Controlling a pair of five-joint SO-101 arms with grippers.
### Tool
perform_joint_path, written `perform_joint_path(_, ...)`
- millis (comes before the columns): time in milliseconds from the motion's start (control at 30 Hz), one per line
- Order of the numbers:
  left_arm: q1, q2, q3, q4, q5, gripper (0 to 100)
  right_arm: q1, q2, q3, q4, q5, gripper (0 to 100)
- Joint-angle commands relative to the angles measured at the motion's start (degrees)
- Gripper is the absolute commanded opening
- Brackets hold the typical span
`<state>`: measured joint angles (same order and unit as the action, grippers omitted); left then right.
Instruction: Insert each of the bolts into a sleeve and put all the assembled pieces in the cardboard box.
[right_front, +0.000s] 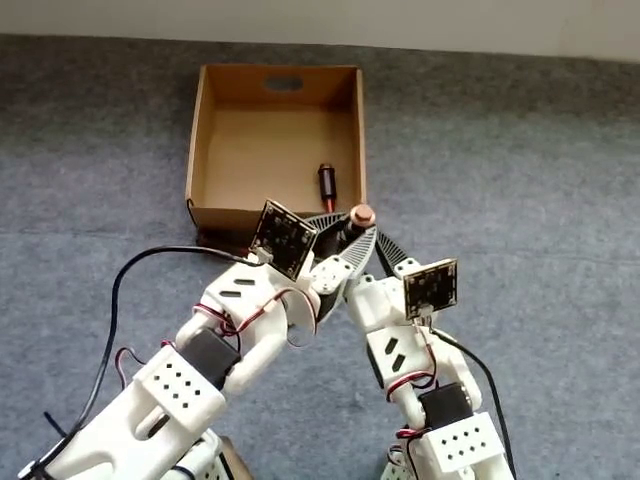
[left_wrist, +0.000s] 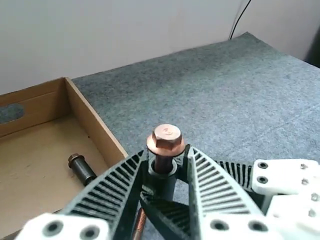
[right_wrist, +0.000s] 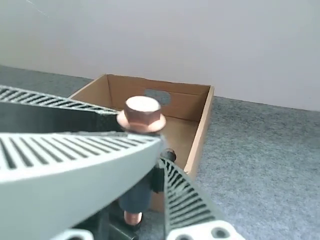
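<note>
Bolt (left_wrist: 166, 141) upright, hex head up, threaded tip down and poking out below the sleeve (left_wrist: 161, 181). Long axis close to vertical, with a slight lean at most. Short bare stretch of shank between head and sleeve top, so probably not quite seated. Head itself free, nothing gripping it.

Left fingers (left_wrist: 117, 185) loose around the sleeve on both sides near its top, forming a V with the sleeve at the narrow end. Right fingers (right_wrist: 187, 205) straddling the same sleeve lower down, crosswise to the left pair, and look clamped on it. Both arms equally near, meeting at the piece.

Piece held in the air above the desk (right_front: 520, 160), just beside the near right corner of the box (right_front: 197, 140) and outside its near wall. Box interior straight past that wall, away from both arms. One finished piece (right_front: 326, 182) already lying in the box near the right wall, long axis running near wall to far wall.

Likely next: seat the bolt, free one pair of fingers, lift over the near wall and drop inside. Risk: bolt sliding out if tipped head-down, or catching the wall edge.
</note>
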<state>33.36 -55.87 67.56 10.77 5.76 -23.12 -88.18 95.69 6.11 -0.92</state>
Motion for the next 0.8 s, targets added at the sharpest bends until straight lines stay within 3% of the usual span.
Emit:
perform_joint_path(0, 0.13, -1.89, -0.57, 0.09, 0.00, 14, 0.48, -0.40, -0.04, -0.92, -0.18, 0.6)
perform_joint_path(767, -1.19, -2.24, -1.89, 0.18, 0.00, 14, 0.48, -0.40, -0.04, -0.92, -0.18, 0.6)
